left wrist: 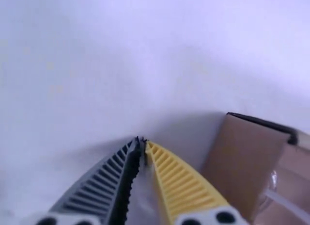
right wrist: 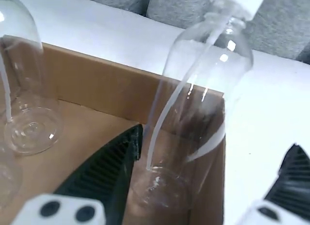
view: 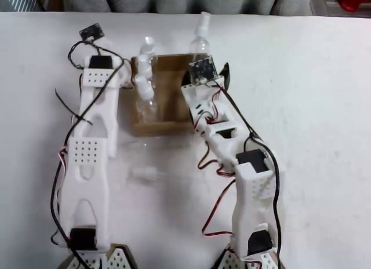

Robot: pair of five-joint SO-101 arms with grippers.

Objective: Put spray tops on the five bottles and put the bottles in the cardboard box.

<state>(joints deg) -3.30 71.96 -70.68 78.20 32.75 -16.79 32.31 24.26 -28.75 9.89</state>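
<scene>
The white surface (view: pixel 324 135) is brightly lit. A soft shadow lies beside the brown cardboard box (left wrist: pixel 242 162); the clear bottle (right wrist: pixel 208 65) glints.

The high view looks steeply down on the white table (view: pixel 324 106). The left wrist view looks along its ridged grey-and-yellow gripper (left wrist: pixel 141 141), close to the table beside the brown cardboard box (left wrist: pixel 242 162). The right wrist view faces closely into that box, shared by all three.

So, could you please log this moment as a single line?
left gripper: shut, beside cardboard box | right gripper: open around bottle in box corner
</scene>
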